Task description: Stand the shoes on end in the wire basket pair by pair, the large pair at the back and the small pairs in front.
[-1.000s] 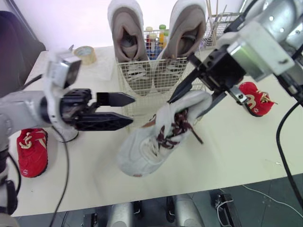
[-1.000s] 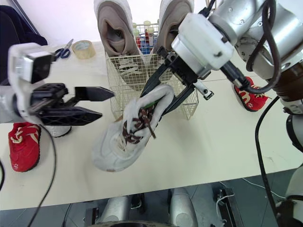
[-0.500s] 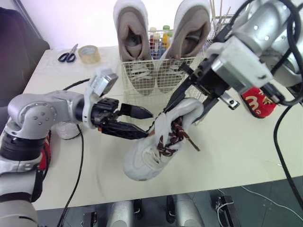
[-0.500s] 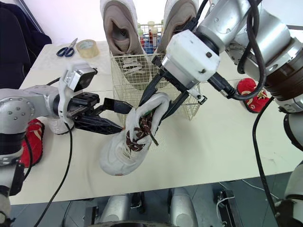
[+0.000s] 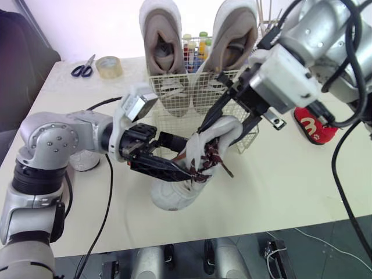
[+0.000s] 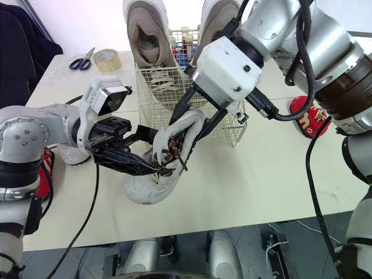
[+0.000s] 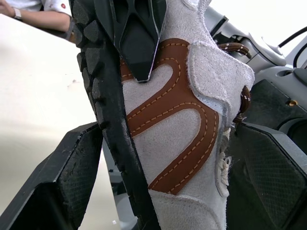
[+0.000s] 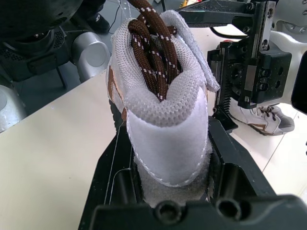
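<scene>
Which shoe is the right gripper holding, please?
The pale grey shoe with brown laces, clamped at its heel; the beige pair stands in the wire basket and the red shoe lies on the table.

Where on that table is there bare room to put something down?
Bare: the table's near right stretch, between the white shoe and the red shoe. Crowded: just before the wire basket, around the white shoe.
</scene>
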Tool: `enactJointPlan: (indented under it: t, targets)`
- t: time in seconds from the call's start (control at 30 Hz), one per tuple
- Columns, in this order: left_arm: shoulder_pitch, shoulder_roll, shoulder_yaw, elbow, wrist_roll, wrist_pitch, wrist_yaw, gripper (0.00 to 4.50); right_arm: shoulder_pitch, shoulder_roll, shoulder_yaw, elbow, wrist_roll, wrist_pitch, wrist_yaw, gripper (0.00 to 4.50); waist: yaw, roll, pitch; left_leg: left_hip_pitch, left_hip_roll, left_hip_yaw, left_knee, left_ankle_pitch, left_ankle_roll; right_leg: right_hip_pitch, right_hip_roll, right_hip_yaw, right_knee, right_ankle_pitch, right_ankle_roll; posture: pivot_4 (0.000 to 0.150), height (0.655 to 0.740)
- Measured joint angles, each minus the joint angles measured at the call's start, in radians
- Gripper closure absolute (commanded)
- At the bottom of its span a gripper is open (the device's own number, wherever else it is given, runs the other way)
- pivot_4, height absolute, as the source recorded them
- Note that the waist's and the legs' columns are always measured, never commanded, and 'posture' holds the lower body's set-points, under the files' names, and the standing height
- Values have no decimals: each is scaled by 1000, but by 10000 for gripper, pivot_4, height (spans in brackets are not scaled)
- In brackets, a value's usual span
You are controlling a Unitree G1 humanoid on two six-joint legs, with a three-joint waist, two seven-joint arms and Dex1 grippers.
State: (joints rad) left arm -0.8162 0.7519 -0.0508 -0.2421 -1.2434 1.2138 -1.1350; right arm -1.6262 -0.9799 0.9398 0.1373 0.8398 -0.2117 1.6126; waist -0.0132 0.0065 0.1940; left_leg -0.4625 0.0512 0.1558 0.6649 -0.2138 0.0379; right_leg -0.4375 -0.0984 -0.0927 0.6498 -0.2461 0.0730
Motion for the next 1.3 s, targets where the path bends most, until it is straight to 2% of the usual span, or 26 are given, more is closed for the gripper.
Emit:
enactJointPlan:
  t: [0.1,0.23,0.33,0.5,0.57,0.6,0.63,0.73,1.0,1.07,1.17,1.3]
  targets:
    - [9,-6,2,-5,3,1,2,7797,0,1,0,-7,7,5,0,32253,0,0,0,0,0,0,0,0,0,0,0,0,0,0,0,1500,7400]
    - [28,-23,8,-5,10,4,28,26336,0,4,-1,-18,16,15,0,32253,-1,0,0,0,0,0,0,0,0,0,0,0,0,0,0,1500,7400]
    - [42,-30,14,-11,11,3,47,36193,3,2,-3,-26,19,32,0,32253,-1,0,0,0,0,0,0,0,0,0,0,0,0,0,0,1500,7400]
    - [81,-63,41,-45,1,-2,100,36193,44,-14,-38,-48,22,80,0,32253,1,0,0,0,0,-1,1,0,0,1,0,0,0,0,0,1500,7400]
    - [101,-82,68,-58,-19,-2,140,36452,70,-14,-81,-49,17,114,0,23825,0,0,0,1,0,-1,1,0,0,2,0,0,0,0,0,1500,7400]
    - [108,-88,78,-64,-32,-3,155,36452,85,-13,-109,-48,11,130,0,21055,0,0,0,1,0,-1,1,0,0,2,0,0,0,0,0,1500,7400]
    - [121,-94,95,-75,-48,-7,178,36452,100,-9,-147,-38,2,153,0,14372,0,0,0,1,0,-2,1,0,0,2,0,0,0,0,0,1500,7400]
    - [156,-113,147,-106,-103,-31,254,36452,150,1,-279,25,-44,235,-8,350,2,0,0,1,0,-3,2,0,0,4,0,-1,0,0,0,1500,7400]
    - [244,-122,206,-194,-243,-80,442,36452,368,-96,-620,106,-161,527,-200,107,2,-1,-1,2,-3,-5,2,0,0,6,-4,-3,-1,0,0,1500,7400]
    - [259,-131,225,-207,-263,-118,497,36452,472,-104,-772,81,-85,679,-290,107,2,-2,-1,3,-2,-6,2,0,0,8,-4,-3,-1,0,0,1500,7400]
    - [273,-138,242,-213,-275,-163,548,36452,579,-97,-918,58,29,862,-383,107,3,-1,-1,3,-2,-6,2,0,0,8,-4,-4,0,0,0,1500,7400]
    - [286,-170,256,-207,-250,-235,581,36452,729,-5,-1108,-29,243,1090,-520,107,2,-3,-2,5,-2,-6,2,0,0,11,-2,-4,-1,0,0,1500,7400]
